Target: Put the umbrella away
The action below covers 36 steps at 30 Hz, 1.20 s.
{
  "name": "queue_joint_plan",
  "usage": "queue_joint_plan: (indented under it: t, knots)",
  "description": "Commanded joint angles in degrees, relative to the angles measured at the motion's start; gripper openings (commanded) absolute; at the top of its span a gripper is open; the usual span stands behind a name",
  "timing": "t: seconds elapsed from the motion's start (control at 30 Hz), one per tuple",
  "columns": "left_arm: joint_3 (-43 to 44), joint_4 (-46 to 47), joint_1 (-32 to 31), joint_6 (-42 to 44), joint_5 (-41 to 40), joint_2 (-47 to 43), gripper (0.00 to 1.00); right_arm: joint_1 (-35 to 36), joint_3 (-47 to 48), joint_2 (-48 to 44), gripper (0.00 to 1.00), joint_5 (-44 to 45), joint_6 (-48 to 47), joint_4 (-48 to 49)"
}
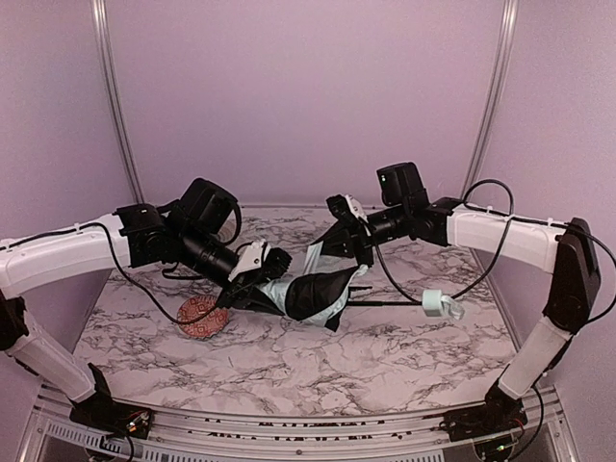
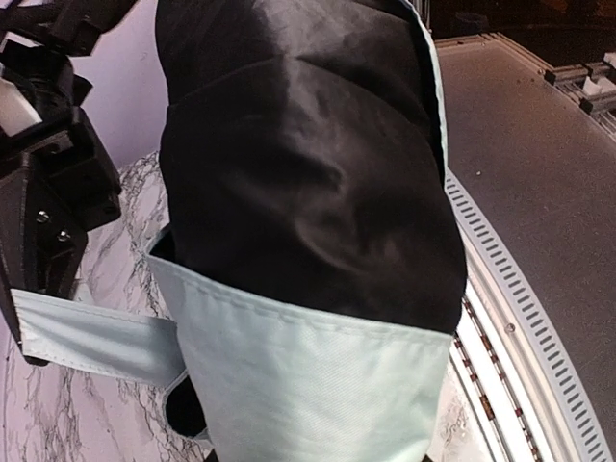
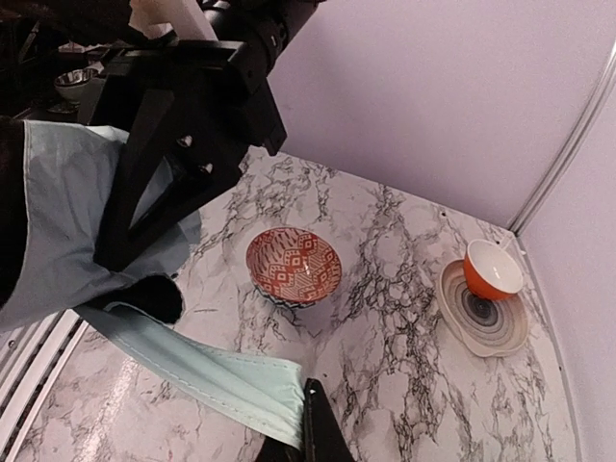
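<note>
One crumpled mint-and-black fabric umbrella (image 1: pixel 313 294)

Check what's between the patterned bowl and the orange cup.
Nothing: the table is bare marble between the bowl and the cup, which sits on its plate. It shows in the right wrist view.

The umbrella (image 1: pixel 313 294) was held up by both grippers over the middle of the desk (image 1: pixel 346 371). A patterned bowl (image 1: pixel 200 318) sat on the desk to its left. Bare marble along the near edge left room to pass.
</note>
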Motion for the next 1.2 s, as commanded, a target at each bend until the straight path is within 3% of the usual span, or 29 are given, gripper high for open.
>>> queue_joint_plan:
  t: [0.0, 0.13, 0.23, 0.33, 0.47, 0.73, 0.97, 1.17]
  knots:
    - [-1.0, -29.2, -6.2, 12.1, 11.1, 3.4, 0.00, -6.5, 9.7, -3.1, 0.00, 5.7, -10.3, -8.7]
    - [-0.7, -30.8, -8.8, 11.5, 1.1, 6.8, 0.00, -3.6, 8.2, -6.7, 0.00, 13.1, -15.8, -11.6]
    - [-0.2, -30.9, -9.6, 11.5, -3.9, 9.6, 0.00, 1.1, 1.2, -10.8, 0.00, 24.3, -16.3, -1.5]
    - [0.4, -30.4, -10.0, 10.6, -7.9, 12.0, 0.00, 3.2, -2.7, -12.6, 0.00, 29.0, -13.4, 7.4]
    - [0.2, -26.2, -10.1, 5.1, -13.8, 13.8, 0.00, 6.4, -2.5, -12.6, 0.00, 31.5, -12.0, 8.2]
    - [-3.4, -13.3, -3.8, -6.0, -8.8, 21.0, 0.00, 20.8, -22.7, -18.5, 0.00, 34.8, -1.8, 23.5]
    - [-4.4, -5.9, -1.3, -9.5, -5.0, 24.4, 0.00, 24.6, -30.4, -18.4, 0.00, 37.1, 4.7, 27.0]
    - [-3.6, -0.4, -0.1, -14.3, -3.7, 27.8, 0.00, 29.4, -28.1, -13.8, 0.00, 38.5, 3.8, 27.8]
